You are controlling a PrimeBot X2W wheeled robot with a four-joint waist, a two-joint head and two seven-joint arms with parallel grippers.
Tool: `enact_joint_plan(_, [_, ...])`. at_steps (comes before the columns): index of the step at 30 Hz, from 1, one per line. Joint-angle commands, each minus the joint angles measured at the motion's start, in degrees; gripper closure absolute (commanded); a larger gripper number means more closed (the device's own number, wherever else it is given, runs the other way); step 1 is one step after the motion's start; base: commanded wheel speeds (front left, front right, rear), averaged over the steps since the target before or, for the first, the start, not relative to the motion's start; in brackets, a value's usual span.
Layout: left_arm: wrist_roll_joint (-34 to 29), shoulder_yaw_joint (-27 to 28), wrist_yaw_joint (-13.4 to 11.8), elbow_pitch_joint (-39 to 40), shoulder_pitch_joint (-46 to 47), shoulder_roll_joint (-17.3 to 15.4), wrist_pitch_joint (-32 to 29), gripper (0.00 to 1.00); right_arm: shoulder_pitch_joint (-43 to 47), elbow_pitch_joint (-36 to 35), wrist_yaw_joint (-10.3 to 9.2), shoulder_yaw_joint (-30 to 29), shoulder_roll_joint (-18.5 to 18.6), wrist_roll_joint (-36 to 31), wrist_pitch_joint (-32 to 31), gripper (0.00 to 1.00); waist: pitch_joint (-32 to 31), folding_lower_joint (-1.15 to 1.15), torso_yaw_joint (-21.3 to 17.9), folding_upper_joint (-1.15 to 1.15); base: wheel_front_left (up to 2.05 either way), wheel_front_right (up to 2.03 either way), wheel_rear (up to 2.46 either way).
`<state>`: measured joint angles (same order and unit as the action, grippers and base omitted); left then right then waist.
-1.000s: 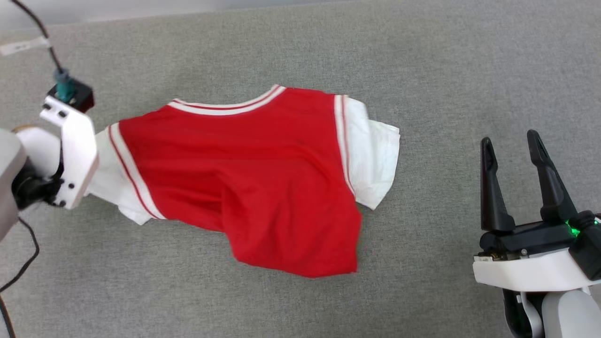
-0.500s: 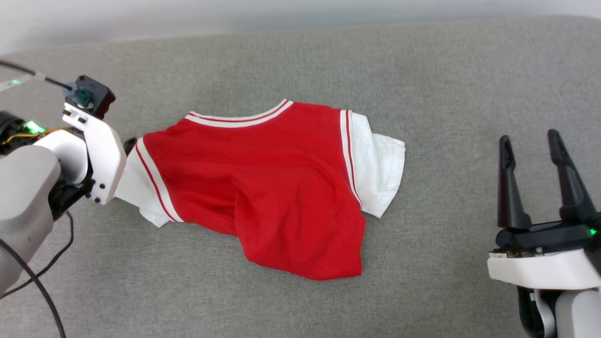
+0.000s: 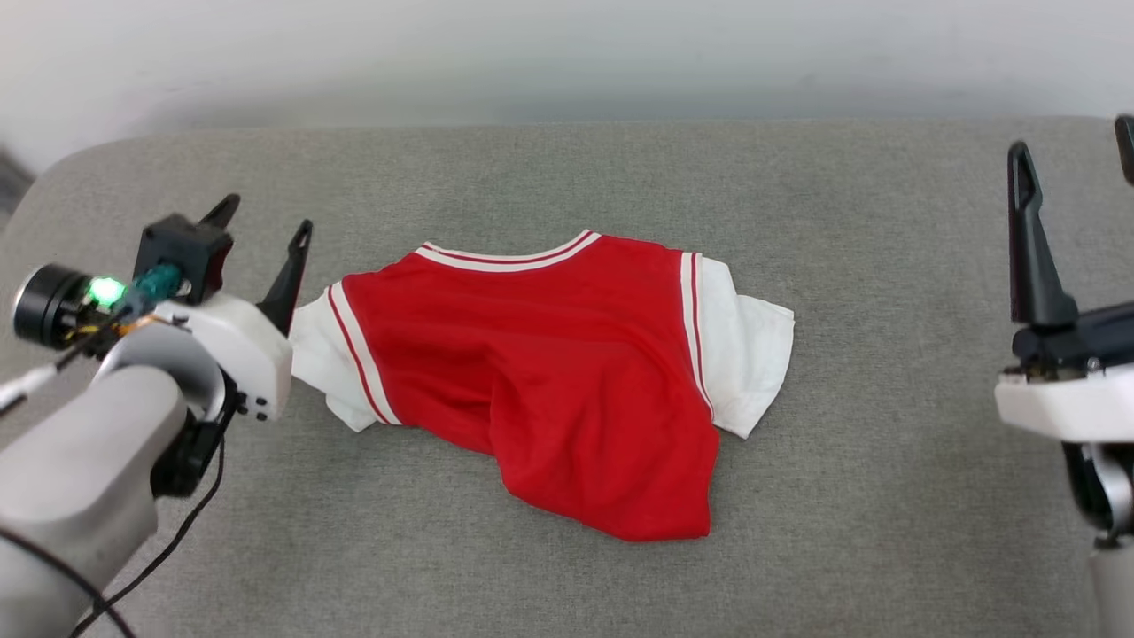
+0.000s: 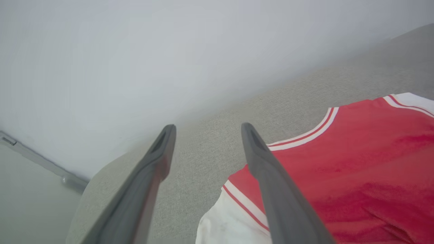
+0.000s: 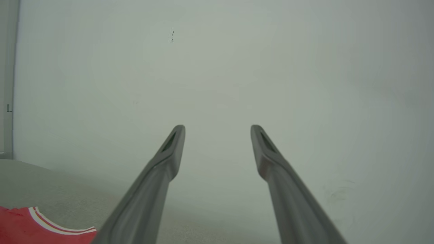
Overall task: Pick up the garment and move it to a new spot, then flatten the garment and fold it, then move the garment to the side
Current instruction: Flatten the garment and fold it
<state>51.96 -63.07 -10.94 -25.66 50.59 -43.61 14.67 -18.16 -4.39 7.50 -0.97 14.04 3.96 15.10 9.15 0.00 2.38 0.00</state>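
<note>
While the red T-shirt (image 3: 549,372) lies near the middle of the grey fabric-covered worktop (image 3: 567,177), it is gripped by neither hand; its striped neckline is turned towards the pale wall (image 3: 567,53), its two white sleeves are spread to either side, and its lower red part is bunched into a fold that slants towards the near right; the left hand (image 3: 268,213) is seen at the left, its two dark fingers spread wide and empty, pointing up and away, with one finger just beside the garment's white sleeve (image 3: 319,354); whether that finger touches the cloth cannot be told; from the left wrist the same hand (image 4: 207,125) is shown parted over bare worktop, with the T-shirt (image 4: 356,162) to its right; a black cable (image 3: 159,549) trails below the left forearm; the right hand (image 3: 1072,133) is held well apart from the garment at the right edge, fingers likewise spread and empty; from the right wrist it (image 5: 217,126) is seen facing the wall, a corner of the T-shirt (image 5: 20,227) showing at lower left.
</note>
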Motion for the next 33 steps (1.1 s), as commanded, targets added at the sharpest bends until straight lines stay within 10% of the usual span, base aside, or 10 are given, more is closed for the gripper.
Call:
enact_joint_plan(1, [-0.8,1.5,-2.7,2.4,-2.4,-1.1,0.4,0.00,-2.2,1.8,-0.02,1.2,1.8,0.5,0.1,0.00,-0.1,0.00,0.3,0.00,0.00,0.00,0.00])
enact_joint_plan(8, [-6.9,14.5,-15.3,17.8,-15.8,-1.3,0.5,0.00,-11.7,11.5,-0.02,10.8,9.6,5.6,-11.8,0.00,1.0,0.00,0.7,0.00,0.00,0.00,0.00])
enact_joint_plan(15, [-17.0,29.3,-21.3,27.1,-31.1,4.6,0.5,0.00,-20.0,17.5,-0.03,24.0,16.9,16.2,-28.8,0.00,3.1,0.00,2.1,0.00,0.00,0.00,0.00])
enact_joint_plan(21, [-26.0,40.1,-22.1,31.2,-40.4,13.1,0.5,0.00,-26.8,19.6,-0.03,36.5,22.0,27.9,-43.7,0.00,5.5,0.00,3.6,0.00,0.00,0.00,0.00])
enact_joint_plan(33, [-37.9,50.6,-15.2,32.5,-46.1,28.1,0.5,0.00,-37.0,23.9,-0.02,53.0,24.7,41.6,-62.5,0.00,11.2,0.00,7.1,0.00,0.00,0.00,0.00])
